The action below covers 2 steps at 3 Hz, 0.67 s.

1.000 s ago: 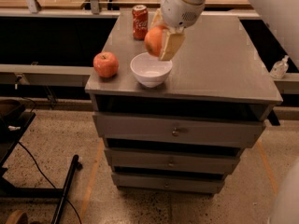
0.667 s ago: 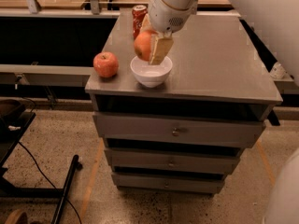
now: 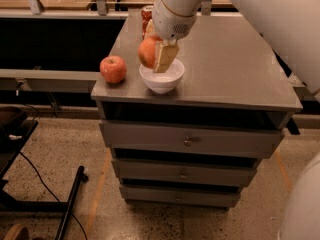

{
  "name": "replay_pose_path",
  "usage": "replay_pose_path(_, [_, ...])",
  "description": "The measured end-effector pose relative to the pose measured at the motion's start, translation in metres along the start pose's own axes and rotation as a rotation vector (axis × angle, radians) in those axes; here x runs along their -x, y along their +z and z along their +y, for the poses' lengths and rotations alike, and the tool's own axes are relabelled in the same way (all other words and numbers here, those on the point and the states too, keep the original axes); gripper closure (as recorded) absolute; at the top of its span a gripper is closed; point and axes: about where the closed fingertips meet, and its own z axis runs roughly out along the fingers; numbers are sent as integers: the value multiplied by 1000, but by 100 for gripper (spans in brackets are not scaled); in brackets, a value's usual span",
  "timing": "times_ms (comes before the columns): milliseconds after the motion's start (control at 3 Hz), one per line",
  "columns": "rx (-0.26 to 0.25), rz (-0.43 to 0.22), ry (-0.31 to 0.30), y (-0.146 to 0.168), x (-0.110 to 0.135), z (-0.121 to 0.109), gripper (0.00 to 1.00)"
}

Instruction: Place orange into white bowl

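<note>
Cabinet (image 3: 235, 69), grey top, 3 drawers below, on a speckled floor (image 3: 55, 149). A grey ledge (image 3: 45, 75) and dark shelving run behind it.

On the top, the white bowl (image 3: 162, 83) sits near the front edge. A red apple (image 3: 113, 69) is just beside it on the left as seen, not touching. A soda can (image 3: 146, 12) at the back is mostly hidden by the arm.

The gripper (image 3: 155, 58) hangs just above the bowl's rim, letting go of the orange (image 3: 145, 53), which is off the surface and not in the bowl yet. Both tan fingers show; one is partly behind the fruit. The arm is cut off top-right. A black pole (image 3: 69, 204) lies lower left, partly out of view.
</note>
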Motion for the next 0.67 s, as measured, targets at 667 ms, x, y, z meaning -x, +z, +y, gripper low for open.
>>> replay_pose_path(667, [1,-1,-2,3,1,0,0])
